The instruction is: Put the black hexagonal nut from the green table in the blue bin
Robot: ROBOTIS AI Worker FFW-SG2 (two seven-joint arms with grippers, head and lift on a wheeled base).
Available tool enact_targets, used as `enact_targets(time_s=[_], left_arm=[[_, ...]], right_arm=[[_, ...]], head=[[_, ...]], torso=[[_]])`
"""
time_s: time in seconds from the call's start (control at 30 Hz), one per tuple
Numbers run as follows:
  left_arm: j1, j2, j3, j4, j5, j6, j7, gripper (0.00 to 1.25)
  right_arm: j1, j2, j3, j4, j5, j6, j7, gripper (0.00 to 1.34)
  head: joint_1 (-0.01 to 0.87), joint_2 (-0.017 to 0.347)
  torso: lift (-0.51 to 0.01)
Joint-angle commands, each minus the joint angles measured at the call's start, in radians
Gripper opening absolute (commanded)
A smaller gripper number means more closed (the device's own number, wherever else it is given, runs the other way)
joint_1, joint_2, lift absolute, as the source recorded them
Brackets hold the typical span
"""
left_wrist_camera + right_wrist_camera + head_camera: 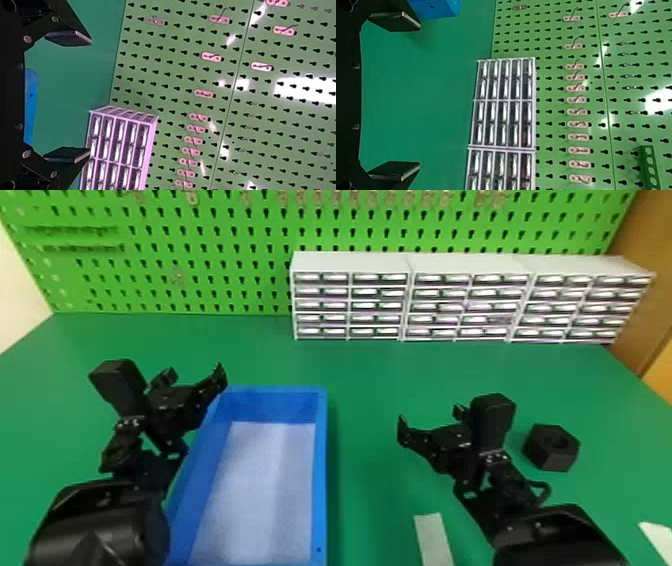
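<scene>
Head view: nearest on the green counter lie a pale flat strip, right of the bin, and a white flat piece at the right edge. Blue rectangular open-top bin sits left of centre, long side running away from the camera, whitish bottom. Left pincer hangs by the bin's far left corner, fingers apart. Right pincer is right of the bin, between it and the nut, fingers apart too. Left wrist view confirms: the left pincer has its two flat black pads well separated. Right wrist view, same for the right pincer, pads wide apart. Black hexagonal nut is on the counter just right of the right pincer's arm in the head view, lying flat, hole up, outside the bin. Farther back, a row of white small-parts drawer cabinets stands along the counter's rear, centre to right. Behind them, green perforated pegboard with metal hooks along its upper part.
</scene>
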Motion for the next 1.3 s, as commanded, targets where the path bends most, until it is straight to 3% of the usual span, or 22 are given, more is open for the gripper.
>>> enact_targets(time_s=[0.0,1.27], left_arm=[[0.000,-0.003,0.000,0.000,0.001,0.000,0.000,0.96],[-0.002,-0.003,-0.002,0.002,0.003,0.000,0.000,0.96]], right_arm=[[0.001,0.000,-0.001,0.000,-0.001,-0.001,0.000,1.26],[-0.004,0.000,-0.004,0.000,-0.001,-0.001,0.000,1.26]], head=[[0.686,0.051],[0.686,0.051]], torso=[[-0.097],[-0.097]])
